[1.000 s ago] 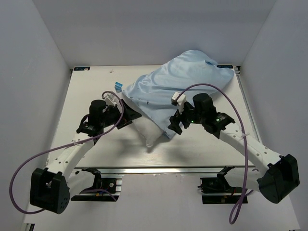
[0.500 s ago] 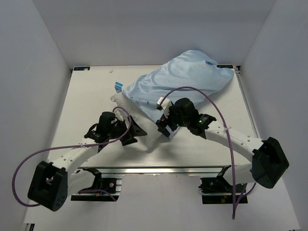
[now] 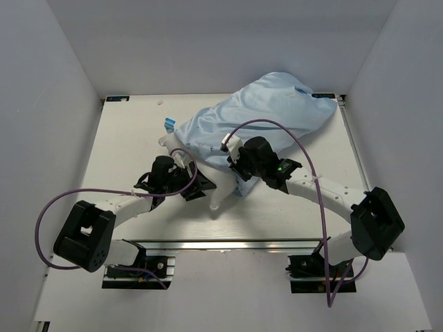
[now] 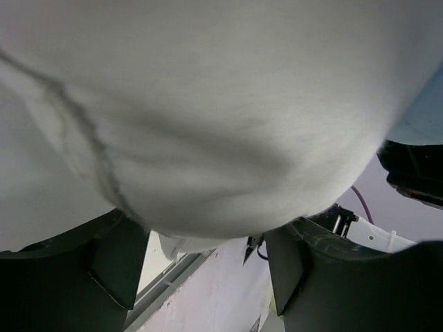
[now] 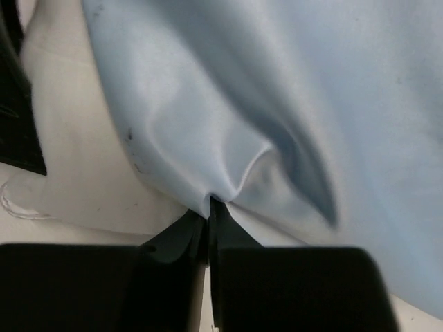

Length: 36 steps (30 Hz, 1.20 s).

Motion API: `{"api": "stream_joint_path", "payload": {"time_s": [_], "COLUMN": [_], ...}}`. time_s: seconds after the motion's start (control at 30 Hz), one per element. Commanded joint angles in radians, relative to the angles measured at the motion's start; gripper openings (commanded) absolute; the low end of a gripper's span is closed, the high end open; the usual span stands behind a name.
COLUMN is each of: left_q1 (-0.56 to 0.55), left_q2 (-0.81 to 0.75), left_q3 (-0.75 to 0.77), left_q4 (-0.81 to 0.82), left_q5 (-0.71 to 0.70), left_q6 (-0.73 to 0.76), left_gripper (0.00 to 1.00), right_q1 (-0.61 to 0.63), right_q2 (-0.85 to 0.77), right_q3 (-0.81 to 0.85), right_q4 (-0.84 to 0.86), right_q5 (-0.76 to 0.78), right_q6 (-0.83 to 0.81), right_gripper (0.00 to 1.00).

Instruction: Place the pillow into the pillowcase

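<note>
Table: pillowcase lies diagonally, long axis from near centre to the far right corner. Pillow mostly inside, white end poking out the near-left mouth. Left gripper is nearer that end, fingers wide either side, the stuffing looks squeezed between them. Right gripper pinched tight on a fold of pillowcase edge, just beside the pillow. Next move likely turns on pushing along the diagonal, towards far right.

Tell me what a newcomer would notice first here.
A light blue pillowcase sprawls across the table to its far right corner, a white pillow poking from its near end. The right hand pinches a fold of the blue fabric, while the left hand clasps the pillow's bulge.
</note>
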Motion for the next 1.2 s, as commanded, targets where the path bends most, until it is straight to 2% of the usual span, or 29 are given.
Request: {"api": "stream_joint_path", "payload": {"time_s": [0.0, 0.17, 0.33, 0.43, 0.53, 0.63, 0.77, 0.8, 0.87, 0.9, 0.93, 0.97, 1.07, 1.17], "left_q1": [-0.002, -0.001, -0.001, -0.002, -0.001, -0.002, 0.001, 0.001, 0.002, 0.004, 0.005, 0.01, 0.021, 0.034], "left_q2": [0.0, 0.047, 0.123, 0.167, 0.198, 0.219, 0.219, 0.216, 0.198, 0.19, 0.175, 0.163, 0.092, 0.0], "left_q3": [0.036, 0.072, 0.254, 0.311, 0.304, 0.246, 0.16, 0.151, 0.132, 0.131, 0.131, 0.132, 0.134, 0.154], "left_q4": [0.114, 0.237, 0.263, 0.301, 0.378, 0.487, 0.627, 0.63, 0.622, 0.612, 0.577, 0.555, 0.408, 0.143], "left_q5": [-0.001, 0.015, 0.027, 0.035, 0.044, 0.058, 0.073, 0.076, 0.082, 0.088, 0.099, 0.107, 0.119, 0.087], "left_q6": [-0.006, -0.018, 0.048, 0.051, 0.021, -0.047, -0.118, -0.122, -0.124, -0.119, -0.102, -0.093, -0.038, 0.048], "left_gripper": [0.72, 0.7, 0.7, 0.7, 0.7, 0.7, 0.72, 0.73, 0.77, 0.79, 0.89, 0.96, 0.98, 0.98], "right_q1": [0.005, 0.078, 0.183, 0.206, 0.207, 0.198, 0.151, 0.141, 0.108, 0.098, 0.079, 0.071, 0.043, 0.036], "right_q2": [-0.015, -0.03, 0.032, 0.074, 0.099, 0.091, 0.039, -0.001, -0.038, -0.073, -0.088, -0.119, -0.176, -0.231], "right_q3": [0.079, 0.204, 0.384, 0.517, 0.625, 0.613, 0.482, 0.452, 0.39, 0.379, 0.363, 0.358, 0.317, 0.232], "right_q4": [0.015, -0.073, -0.133, -0.159, -0.182, -0.185, -0.184, -0.184, -0.208, -0.246, -0.262, -0.279, -0.291, -0.25], "right_q5": [-0.071, -0.182, -0.238, -0.261, -0.256, -0.207, -0.242, -0.262, -0.364, -0.389, -0.409, -0.435, -0.425, -0.383], "right_q6": [-0.013, 0.015, 0.042, 0.058, 0.061, 0.028, -0.031, -0.05, -0.148, -0.181, -0.23, -0.254, -0.303, -0.34], "right_gripper": [0.02, 0.0, 0.0, 0.0, 0.0, 0.0, 0.23, 0.37, 0.49, 0.62, 0.67, 0.77, 0.89, 0.89]}}
